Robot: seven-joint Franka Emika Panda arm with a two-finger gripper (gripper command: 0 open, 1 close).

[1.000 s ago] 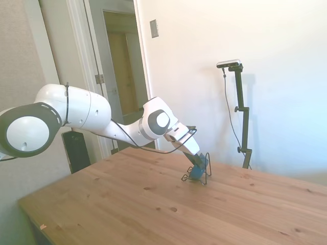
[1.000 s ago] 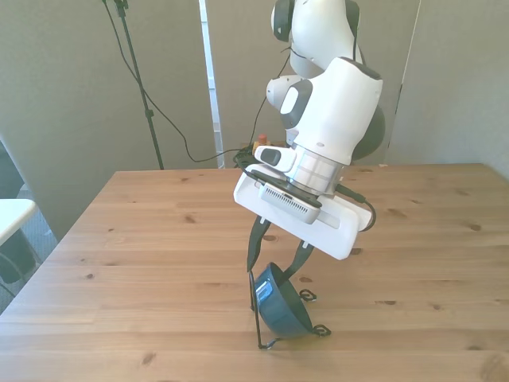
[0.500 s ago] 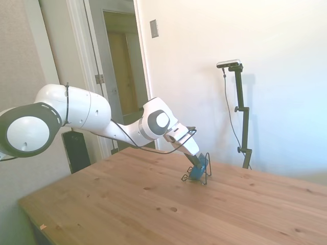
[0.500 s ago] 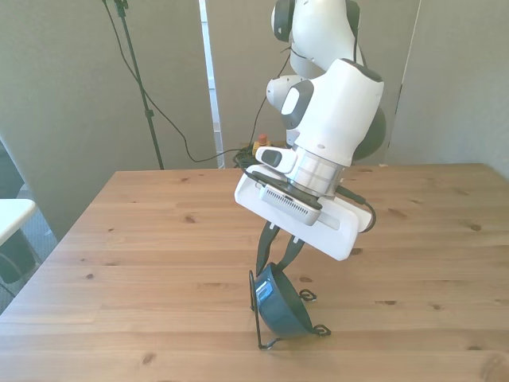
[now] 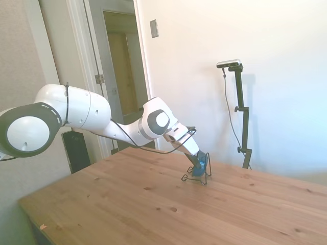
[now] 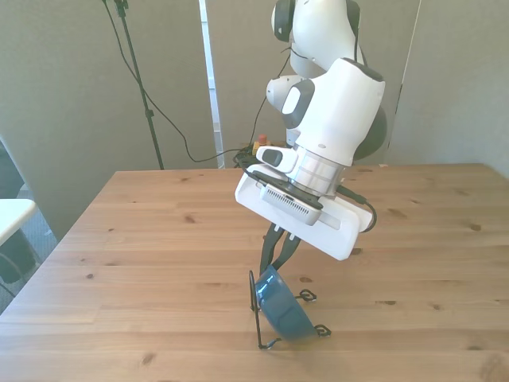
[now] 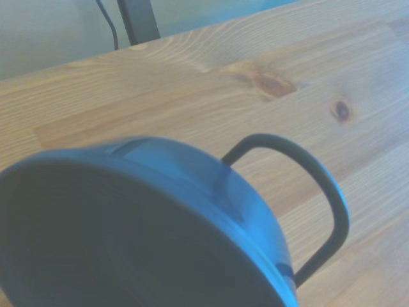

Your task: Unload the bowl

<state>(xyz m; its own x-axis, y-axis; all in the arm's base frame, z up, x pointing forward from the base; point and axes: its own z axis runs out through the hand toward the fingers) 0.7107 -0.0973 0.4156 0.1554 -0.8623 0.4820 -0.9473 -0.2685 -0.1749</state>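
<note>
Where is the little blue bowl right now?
The bowl stands tilted on its edge in the thin black wire rack, near the table's front edge in the front view, a bit right of middle. The tool is right above it, at its rim.

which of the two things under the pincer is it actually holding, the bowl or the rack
The bowl: the pincer is shut on its upper rim. The black wire rack just props it, untouched.

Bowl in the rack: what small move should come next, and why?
Probably a short lift up and away from the wire rack. The gripper looks shut on the bowl at its upper rim, and the bowl leans tilted in the rack, not yet clear of it.
</note>
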